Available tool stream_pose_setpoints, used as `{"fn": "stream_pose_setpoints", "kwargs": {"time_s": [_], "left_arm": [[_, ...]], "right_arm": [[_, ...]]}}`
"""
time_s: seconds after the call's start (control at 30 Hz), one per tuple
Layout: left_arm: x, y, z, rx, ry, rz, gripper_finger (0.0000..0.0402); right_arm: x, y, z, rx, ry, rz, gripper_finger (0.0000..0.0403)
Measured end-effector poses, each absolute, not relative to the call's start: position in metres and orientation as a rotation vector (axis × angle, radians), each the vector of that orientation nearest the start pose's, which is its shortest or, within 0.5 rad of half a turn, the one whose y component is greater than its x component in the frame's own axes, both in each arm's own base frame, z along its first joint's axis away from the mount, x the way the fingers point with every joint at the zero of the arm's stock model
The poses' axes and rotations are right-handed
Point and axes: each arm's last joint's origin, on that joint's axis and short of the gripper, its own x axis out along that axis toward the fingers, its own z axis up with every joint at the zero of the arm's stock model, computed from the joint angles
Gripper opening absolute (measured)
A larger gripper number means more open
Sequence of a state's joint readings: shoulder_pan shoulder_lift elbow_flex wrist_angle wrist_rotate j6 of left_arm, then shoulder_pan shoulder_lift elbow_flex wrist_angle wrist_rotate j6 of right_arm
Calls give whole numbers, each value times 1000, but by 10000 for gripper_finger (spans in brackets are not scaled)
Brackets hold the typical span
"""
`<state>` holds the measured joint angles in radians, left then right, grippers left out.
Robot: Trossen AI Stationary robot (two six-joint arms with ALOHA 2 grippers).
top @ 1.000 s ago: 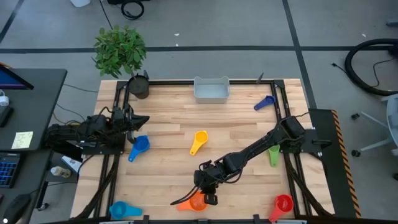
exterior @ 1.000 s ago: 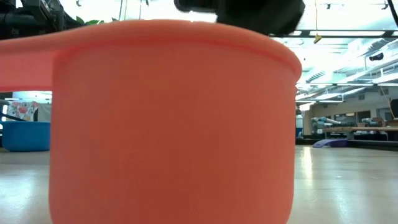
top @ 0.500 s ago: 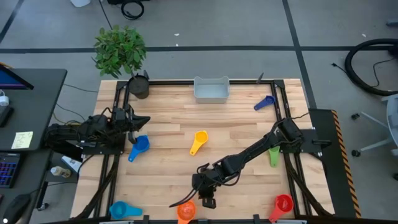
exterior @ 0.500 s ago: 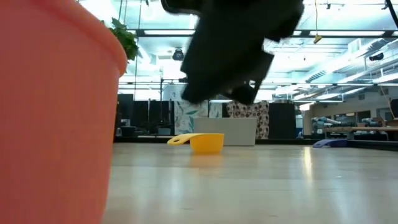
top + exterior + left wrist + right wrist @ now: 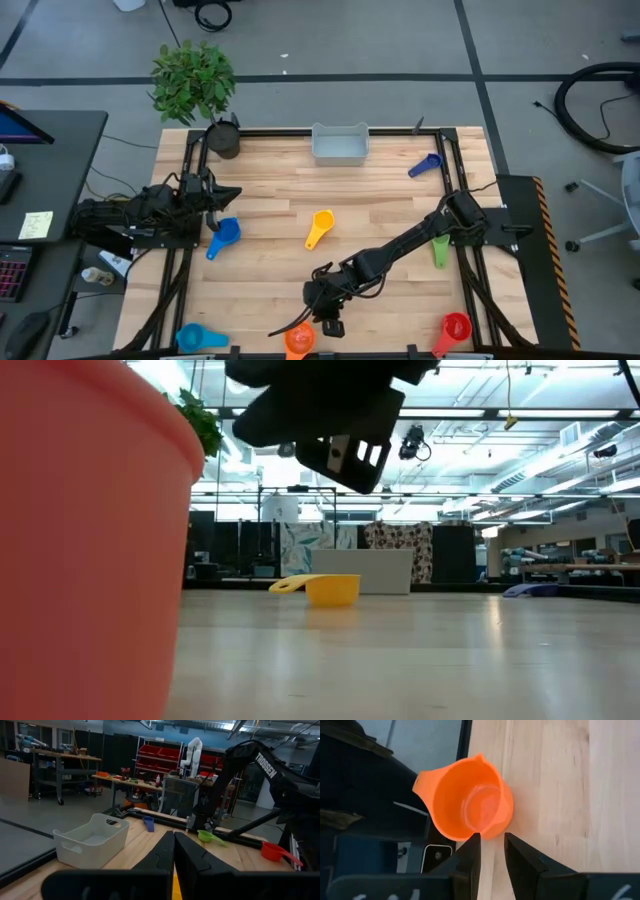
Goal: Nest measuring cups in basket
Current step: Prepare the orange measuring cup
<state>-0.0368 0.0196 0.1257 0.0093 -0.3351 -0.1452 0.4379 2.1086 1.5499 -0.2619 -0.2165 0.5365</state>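
An orange measuring cup (image 5: pixel 298 341) stands upright at the table's near edge, its mouth up (image 5: pixel 472 802). My right gripper (image 5: pixel 325 318) hovers just beside it on its right. Its fingers are a little apart with only bare wood between them (image 5: pixel 492 842). My left gripper (image 5: pixel 232 192) waits shut at the left side. A blue cup (image 5: pixel 225 234), a yellow cup (image 5: pixel 320 225), a light blue cup (image 5: pixel 192 337), a red cup (image 5: pixel 455 327), a green cup (image 5: pixel 440 248) and a dark blue cup (image 5: pixel 427 164) lie scattered on the wood. The pale basket (image 5: pixel 340 143) stands at the far edge.
A dark plant pot (image 5: pixel 224 138) stands at the far left corner. A black frame rail (image 5: pixel 300 130) runs around the table. The wood between the yellow cup and the basket (image 5: pixel 90 840) is bare. In the low view the orange cup (image 5: pixel 90 560) blocks the left side.
The orange cup has slid from beside my right gripper's fingers toward the table's near edge and a little left. It is still upright. My right gripper has tipped slightly above the table, and the gap between its fingers is unchanged.
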Motion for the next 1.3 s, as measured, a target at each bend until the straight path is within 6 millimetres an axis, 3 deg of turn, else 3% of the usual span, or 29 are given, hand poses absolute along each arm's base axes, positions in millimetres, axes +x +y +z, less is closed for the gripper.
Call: {"fn": "stream_pose_setpoints", "kwargs": {"time_s": [0.27, 0.43, 0.67, 1.0, 1.17, 1.3], "left_arm": [[88, 6, 205, -164, -129, 290, 15], [88, 6, 204, -186, -129, 289, 15], [89, 6, 198, -229, -76, 292, 15], [89, 3, 198, -183, -58, 181, 15], [90, 2, 198, -176, -55, 147, 15], [90, 2, 198, -176, -55, 137, 15]], "right_arm": [[421, 183, 179, 354, 973, 373, 91], [425, 172, 181, 420, 984, 357, 91], [425, 172, 181, 572, 1016, 303, 91], [426, 202, 195, 853, 869, 199, 88], [415, 227, 197, 877, 875, 246, 81], [407, 236, 192, 852, 931, 223, 77]]}}
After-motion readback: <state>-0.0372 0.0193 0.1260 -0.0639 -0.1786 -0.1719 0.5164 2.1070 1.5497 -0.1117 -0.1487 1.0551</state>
